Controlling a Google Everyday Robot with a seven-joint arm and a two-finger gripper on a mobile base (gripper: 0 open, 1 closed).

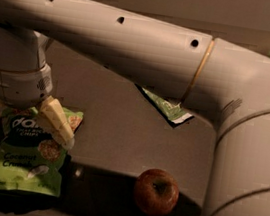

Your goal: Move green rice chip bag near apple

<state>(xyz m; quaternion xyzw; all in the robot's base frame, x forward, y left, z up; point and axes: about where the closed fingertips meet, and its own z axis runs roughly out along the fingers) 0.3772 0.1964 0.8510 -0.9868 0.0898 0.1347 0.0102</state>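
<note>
Dim light falls on the dark table (122, 128), where we see the green rice chip bag (29, 157) lying near the left edge and the apple (156, 191) well apart from it, to its right, near the front. Our hand (24, 121) is at the top edge of the bag; one pale finger (57, 122) lies across the upper right part of the pouch, and the other finger is mostly hidden on the left side. We judge that the hand is still open at the top of the bag, although the spot itself is partly covered by the wrist. The arm (135, 39) reaches from the right side across the whole scene, and its wrist points down to the table above the bag. We think the main danger is a weak hold: the fingers may take only the thin upper seam, so the pouch could slip out when it is lifted or dragged. Also, if the bag is carried too low or too far, it may push the apple, which is round and would roll away. Another green bag (167, 110) lies farther back, partly under the arm, and it should not be disturbed.
</note>
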